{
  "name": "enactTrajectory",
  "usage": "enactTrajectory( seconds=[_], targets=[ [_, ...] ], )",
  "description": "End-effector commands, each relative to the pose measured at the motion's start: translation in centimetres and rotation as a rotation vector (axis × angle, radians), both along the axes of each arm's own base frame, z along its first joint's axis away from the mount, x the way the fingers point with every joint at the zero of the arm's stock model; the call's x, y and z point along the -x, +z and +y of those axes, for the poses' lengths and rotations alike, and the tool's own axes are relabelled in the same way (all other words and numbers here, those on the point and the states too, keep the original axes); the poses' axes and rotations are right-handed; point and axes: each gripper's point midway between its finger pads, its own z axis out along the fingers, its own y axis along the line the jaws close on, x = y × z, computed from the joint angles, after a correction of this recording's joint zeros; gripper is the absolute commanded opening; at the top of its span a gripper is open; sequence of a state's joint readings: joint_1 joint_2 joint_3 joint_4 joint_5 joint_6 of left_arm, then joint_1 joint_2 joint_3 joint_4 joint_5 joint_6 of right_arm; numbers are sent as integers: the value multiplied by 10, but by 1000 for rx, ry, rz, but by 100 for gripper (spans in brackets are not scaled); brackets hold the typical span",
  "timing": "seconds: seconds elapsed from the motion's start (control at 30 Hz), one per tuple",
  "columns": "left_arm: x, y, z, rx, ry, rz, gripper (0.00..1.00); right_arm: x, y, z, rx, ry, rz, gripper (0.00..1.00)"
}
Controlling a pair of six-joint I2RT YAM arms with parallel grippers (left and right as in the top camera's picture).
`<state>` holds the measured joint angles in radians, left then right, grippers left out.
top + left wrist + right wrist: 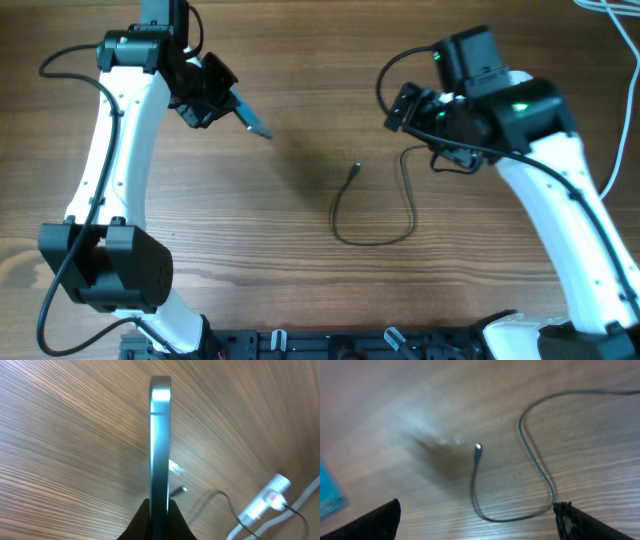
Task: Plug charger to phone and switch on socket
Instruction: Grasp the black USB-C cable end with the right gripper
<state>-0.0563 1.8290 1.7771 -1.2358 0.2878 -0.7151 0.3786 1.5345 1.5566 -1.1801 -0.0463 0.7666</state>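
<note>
Phone (252, 120) is clamped in the left gripper (225, 98), whose fingers are closed on one end of it. In the left wrist view the phone stands edge-on between the two dark fingers (137, 526), clear of the wooden table (280, 300). Its cyan screen shows at the left edge of the right wrist view.

Charger (476, 460) lies on the table in an open loop between the two arms. Its connector tip (355, 172) is free and well apart from the phone, and the far end of the cable runs under the right arm.

Right gripper (398, 108) hovers over the cable with fingers (377, 521) spread wide, holding nothing.

Socket (262, 503) lies on the table beyond the connector tip, with a thick white cord (305, 500) beside it. The black cable reaches the socket. Switch position cannot be told.
</note>
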Motion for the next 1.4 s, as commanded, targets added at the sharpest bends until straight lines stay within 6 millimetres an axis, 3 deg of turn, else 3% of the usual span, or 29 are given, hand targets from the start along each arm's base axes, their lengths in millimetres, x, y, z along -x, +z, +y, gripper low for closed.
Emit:
enactTrajectory(
  seconds=[0.0,0.07,0.17,0.33,0.4,0.5,0.63,0.83,1.1,1.27,1.37],
  targets=[
    [-3,-2,19,-106,-15,-20,4,17,-79,30,-23,128,192,75],
    [-2,-4,25,-138,-9,-15,4,26,-119,51,-3,176,307,74],
    [0,-5,34,-189,4,-4,4,33,-166,63,68,116,415,75],
    [4,-7,39,-219,10,12,4,31,-200,79,78,103,441,66],
    [4,-7,39,-220,10,12,4,24,-202,77,97,64,414,49],
    [4,-7,39,-219,10,12,4,14,-202,75,108,18,375,37],
    [4,-7,39,-219,10,13,4,1,-203,74,121,6,315,36],
    [4,-7,39,-219,10,10,4,-1,-203,74,128,-8,304,35],
    [3,-7,39,-218,11,10,4,-1,-226,79,138,-11,327,35],
    [3,-7,39,-218,11,10,4,-1,-227,79,141,-10,328,29],
    [3,-7,39,-218,11,10,4,0,-228,79,140,-10,334,20]
  ],
)
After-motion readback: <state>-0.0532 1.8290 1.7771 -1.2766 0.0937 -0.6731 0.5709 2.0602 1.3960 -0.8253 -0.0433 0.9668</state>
